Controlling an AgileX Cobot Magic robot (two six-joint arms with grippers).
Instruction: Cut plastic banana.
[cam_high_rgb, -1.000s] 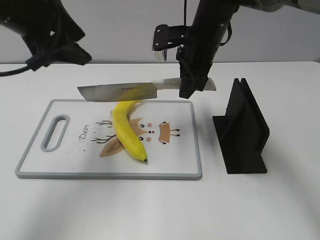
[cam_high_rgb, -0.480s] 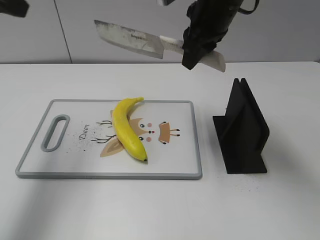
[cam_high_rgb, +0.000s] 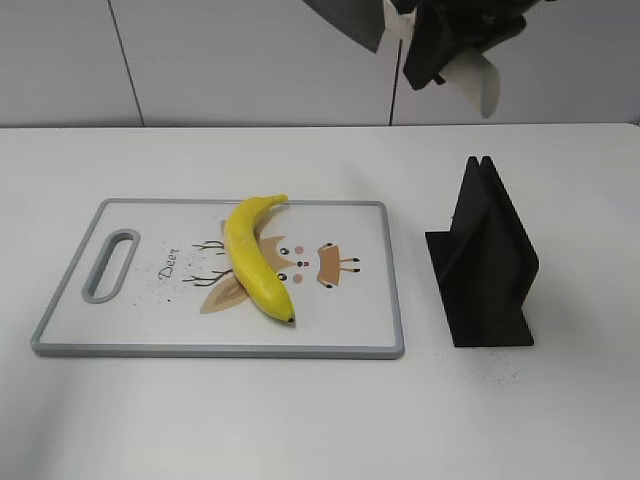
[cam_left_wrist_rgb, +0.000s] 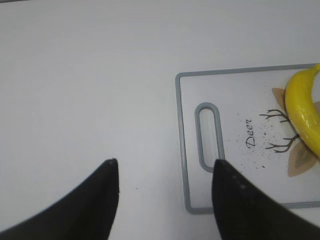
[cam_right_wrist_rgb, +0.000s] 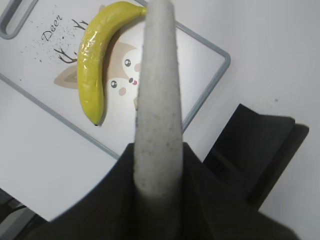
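The plastic banana (cam_high_rgb: 255, 255) is bright yellow and lies whole on the white cutting board (cam_high_rgb: 60, 340), dark tip toward the front. It also shows in the right wrist view (cam_right_wrist_rgb: 92, 65) and at the right edge of the left wrist view (cam_left_wrist_rgb: 305, 110). My right gripper (cam_high_rgb: 440, 40) is high at the top of the exterior view, shut on the pale handle of a knife (cam_high_rgb: 485, 85). In the right wrist view my right gripper (cam_right_wrist_rgb: 157, 165) clamps the knife handle (cam_right_wrist_rgb: 157, 75). My left gripper (cam_left_wrist_rgb: 166, 165) is open and empty above the board's handle end (cam_left_wrist_rgb: 181, 150).
A black knife stand (cam_high_rgb: 490, 260) stands on the table right of the board and shows in the right wrist view (cam_right_wrist_rgb: 260, 145). The board has a slot handle (cam_high_rgb: 110, 265) at its left end. White table surrounds the board.
My right gripper has lifted the knife from just above the banana up and to the right, to the top of the view. My left arm has left the exterior view.
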